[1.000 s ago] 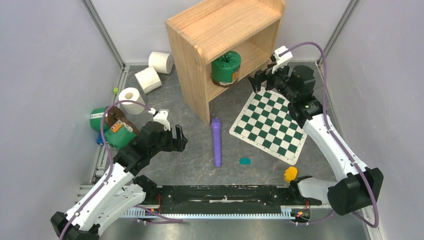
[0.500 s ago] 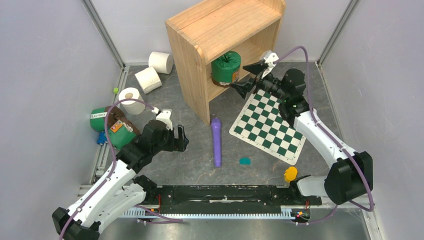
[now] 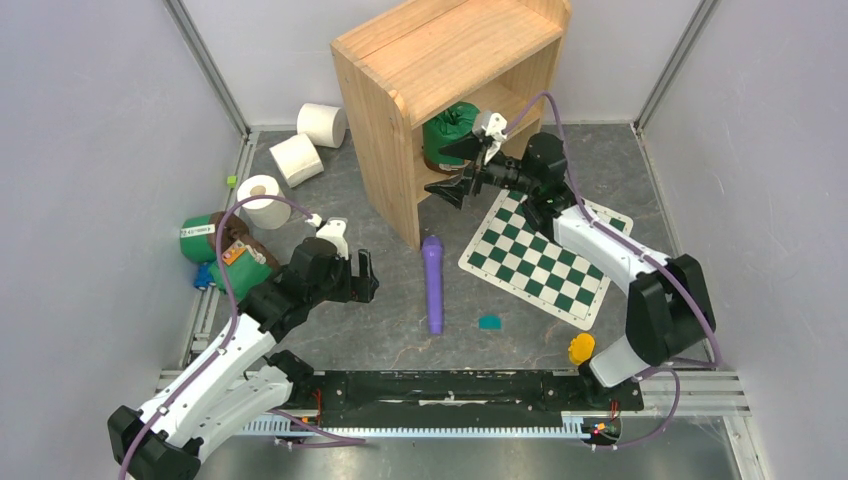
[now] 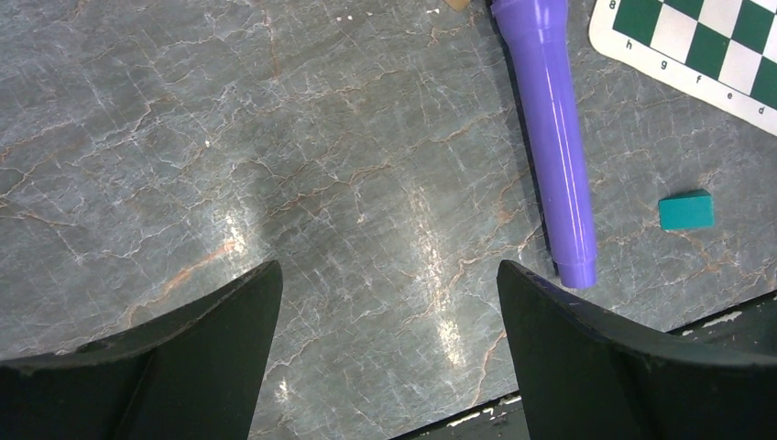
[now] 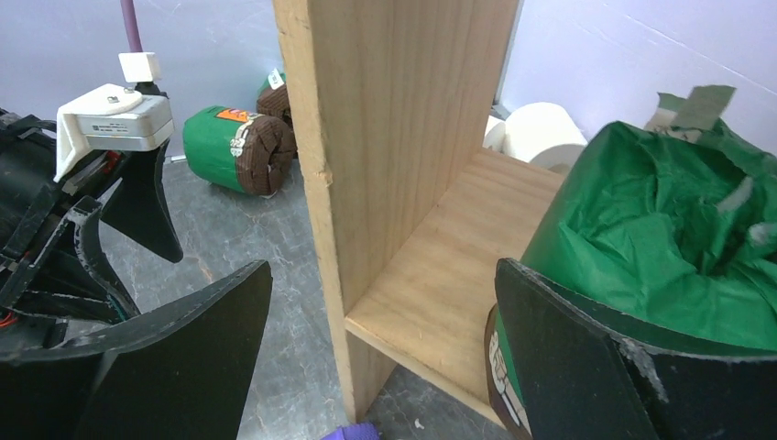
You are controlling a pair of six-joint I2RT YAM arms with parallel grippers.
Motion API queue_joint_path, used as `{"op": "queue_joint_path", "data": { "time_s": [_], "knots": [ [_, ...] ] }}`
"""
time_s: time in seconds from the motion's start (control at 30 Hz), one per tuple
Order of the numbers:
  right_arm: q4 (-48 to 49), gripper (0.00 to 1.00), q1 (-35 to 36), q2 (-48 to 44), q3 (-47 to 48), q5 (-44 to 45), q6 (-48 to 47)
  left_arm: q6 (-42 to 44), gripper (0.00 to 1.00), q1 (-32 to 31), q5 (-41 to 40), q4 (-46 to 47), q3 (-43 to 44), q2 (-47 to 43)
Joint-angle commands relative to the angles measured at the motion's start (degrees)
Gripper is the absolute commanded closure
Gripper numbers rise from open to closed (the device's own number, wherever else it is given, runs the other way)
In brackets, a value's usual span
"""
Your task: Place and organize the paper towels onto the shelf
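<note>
The right hand (image 3: 437,172) is wide open and holds nothing. It points into the lower level of the shelf (image 3: 450,45), just beside a green canister (image 3: 452,128). The left hand (image 4: 389,275) is wide open too, empty, above the bench (image 4: 348,137). The three paper towels (image 3: 296,159) lie on the bench left of the shelf.

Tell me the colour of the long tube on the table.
The tube is purple, clearest in the left wrist view.

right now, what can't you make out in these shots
top view: light wooden two-tier shelf, tier depths hidden under its top board
top view: green paper-wrapped canister, label partly behind right claw
top view: tiny green item by left wall, too small to identify
</note>
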Motion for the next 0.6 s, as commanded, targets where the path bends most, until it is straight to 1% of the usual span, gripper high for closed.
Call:
{"op": "queue_joint_path", "data": {
  "time_s": [0.0, 0.1, 0.17, 0.27, 0.33, 0.43, 0.57],
  "knots": [
    [3.95, 0.06, 1.22, 2.18, 4.88, -2.49, -0.3, 2.76, 0.07, -0.16, -1.32, 1.82, 1.49, -0.75],
    [3.99, 0.06, 1.34, 3.69, 5.51, 0.49, -0.37, 2.95, 0.07, -0.16, -1.66, 1.82, 1.64, -0.56],
    [3.66, 0.06, 1.31, 3.69, 4.76, 5.86, -2.02, 2.99, 0.07, -0.16, -1.66, 1.82, 1.79, -0.45],
    [5.4, 0.06, 1.29, 3.01, 1.95, 16.67, -3.69, 2.99, 0.07, -0.17, -1.76, 1.82, 1.67, -0.39],
    [5.65, 0.06, 1.35, 3.16, 1.33, 20.69, -4.59, 3.0, 0.07, -0.16, -1.73, 1.82, 1.62, -0.42],
    [5.38, 0.1, 1.27, 4.14, 1.85, 20.93, -4.87, 2.99, 0.07, -0.16, -1.85, 1.82, 1.61, -0.32],
    [5.67, 0.15, 1.31, 4.45, 2.0, 18.03, -3.7, 2.9, 0.07, -0.17, -1.85, 1.82, 1.62, -0.29]
  ]
}}
